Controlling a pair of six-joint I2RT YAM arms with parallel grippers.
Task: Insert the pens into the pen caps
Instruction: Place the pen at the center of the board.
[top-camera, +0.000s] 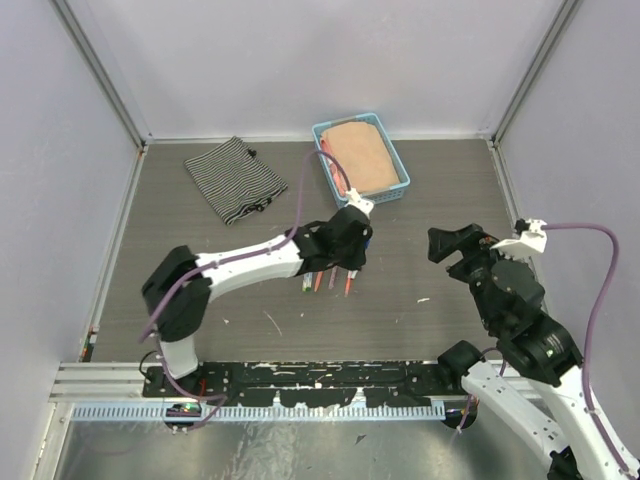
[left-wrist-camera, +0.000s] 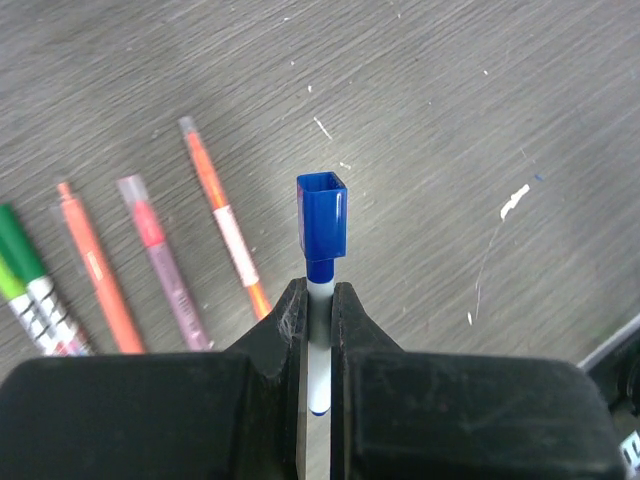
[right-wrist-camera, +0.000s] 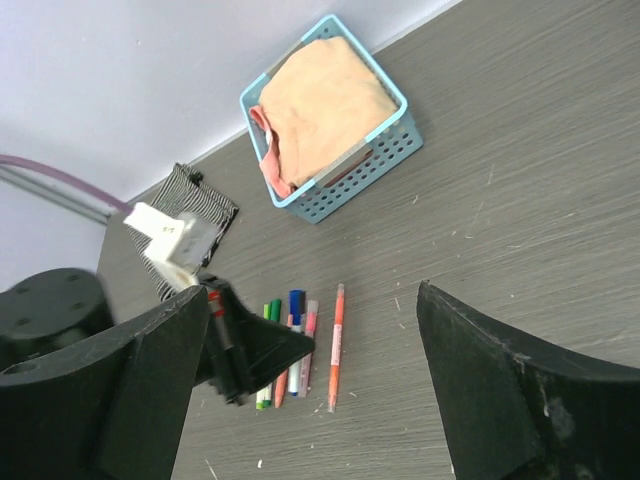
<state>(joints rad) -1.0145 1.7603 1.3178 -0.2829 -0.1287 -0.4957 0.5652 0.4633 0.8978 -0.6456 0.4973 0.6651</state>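
Tabletop: five pens loose, blue-capped pen in left fingers

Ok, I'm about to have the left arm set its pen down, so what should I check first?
1. Grip: left gripper shut on the white pen: ok.
2. Capping: blue cap sits on that pen's tip: ok. Whether it is pressed fully home: cannot tell.
3. Handover done: right gripper open, holding nothing, apart from the pen: ok.
4. Landing spot: other pens lie off to one side, not under the held pen: ok.
5. Other pens capped: cannot tell.
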